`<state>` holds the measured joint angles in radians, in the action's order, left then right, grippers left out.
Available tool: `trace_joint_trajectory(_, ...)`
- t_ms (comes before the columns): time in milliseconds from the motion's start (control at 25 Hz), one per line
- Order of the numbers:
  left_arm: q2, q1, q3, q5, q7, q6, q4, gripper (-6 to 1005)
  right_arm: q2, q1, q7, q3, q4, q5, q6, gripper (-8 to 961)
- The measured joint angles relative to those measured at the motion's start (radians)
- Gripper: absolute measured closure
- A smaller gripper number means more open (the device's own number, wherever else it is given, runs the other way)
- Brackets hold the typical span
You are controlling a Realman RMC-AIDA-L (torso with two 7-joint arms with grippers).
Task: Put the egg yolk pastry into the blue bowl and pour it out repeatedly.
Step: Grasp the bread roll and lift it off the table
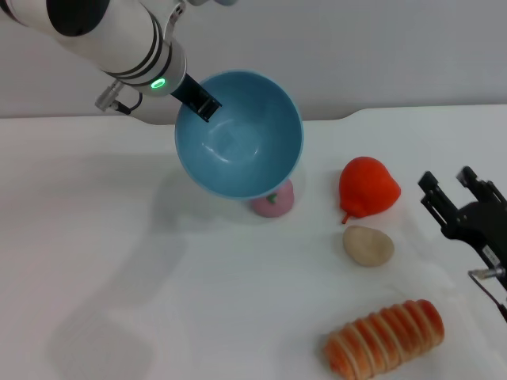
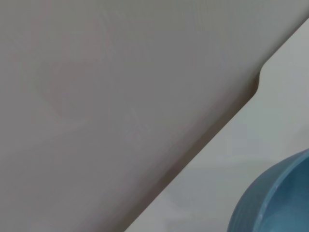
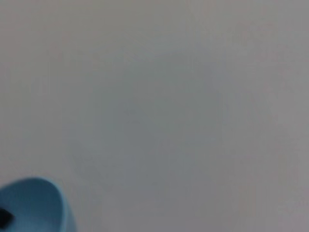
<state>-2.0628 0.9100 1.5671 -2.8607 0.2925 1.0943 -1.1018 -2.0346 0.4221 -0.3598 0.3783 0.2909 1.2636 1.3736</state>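
**Pastry on the counter, bowl tipped and empty**

We see the pastry [image 1: 368, 245] lying on the white counter [image 1: 158, 277], outside the bowl, a little to the robot's right of centre. It is a slightly oval lump, its longer side running roughly across the head view.

The right pincer [image 1: 459, 198] is the nearer one: it hovers just to the right of the pastry, prongs spread apart and holding nothing. So the pastry lies toward the robot's left from that pincer and a little nearer the robot, and we judge the right arm the natural one to pick it up.

The bowl [image 1: 238, 134] is lifted off the counter and tilted, its mouth facing the camera, with nothing inside. The left pincer [image 1: 202, 101] clamps its rim on the far-left side.

Around the pastry: a red pear-like fruit [image 1: 368, 188] sits just behind it, close enough to crowd a grasp from that side; a ridged bread roll [image 1: 386, 338] lies nearer the robot, apart from it; a pink ball [image 1: 273, 202] rests partly hidden under the bowl.
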Motion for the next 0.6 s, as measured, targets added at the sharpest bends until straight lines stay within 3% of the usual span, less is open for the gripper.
trace_joint_trajectory(240, -0.003, -0.013, -0.010, 0.004, -0.016, -0.005, 0.001, 999, 0.030, 0.040, -0.389, 0.042, -0.194, 0.174, -0.030, 298)
trace_joint_trajectory(320, -0.003, -0.017, -0.016, 0.003, -0.027, -0.008, 0.005, 999, 0.012, 0.038, -0.554, 0.061, -0.339, 0.259, -0.043, 298)
trace_joint_trajectory(480, -0.002, -0.020, -0.017, 0.005, -0.029, -0.019, 0.022, 1000, -0.042, 0.008, -0.843, 0.081, -0.655, 0.417, -0.079, 298)
trace_joint_trajectory(600, -0.003, -0.026, -0.017, 0.005, -0.035, -0.022, 0.023, 1000, -0.041, 0.008, -1.039, 0.101, -0.767, 0.519, -0.088, 298)
